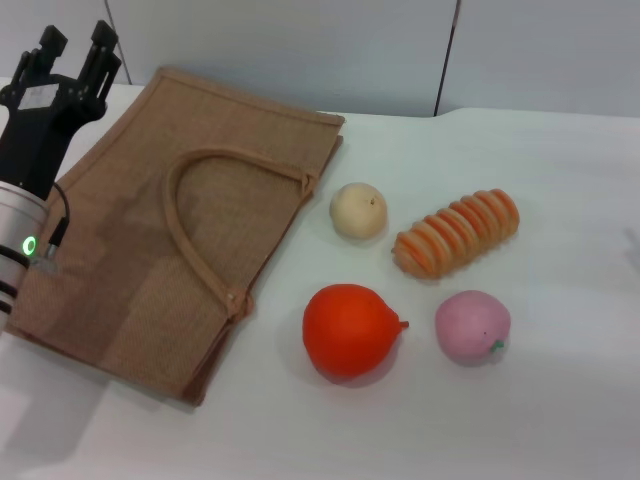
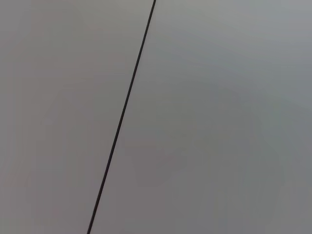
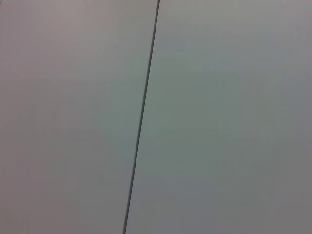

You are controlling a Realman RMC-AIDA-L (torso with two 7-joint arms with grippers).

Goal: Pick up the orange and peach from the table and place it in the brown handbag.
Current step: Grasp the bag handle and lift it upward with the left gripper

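On the far left of the white table (image 1: 560, 180), the left gripper (image 1: 77, 50) is raised above the far left corner of the brown handbag (image 1: 130, 260). Its two black fingers (image 1: 103, 45) point away from the robot and stand apart with a clear gap between them; they hold nothing and touch nothing. The handbag lies flat, with its loop handle (image 1: 190, 240) resting on top. Right of the bag, on bare table, sits the orange (image 1: 350, 330), near the bag's near right edge but apart from it. The peach (image 1: 472, 327) lies right of the orange, close but not touching. Farther back are a pale beige fruit (image 1: 359, 210) and a striped ridged roll (image 1: 457, 232). Both wrist views show only a plain grey panel crossed by a dark seam. The right gripper is out of sight.
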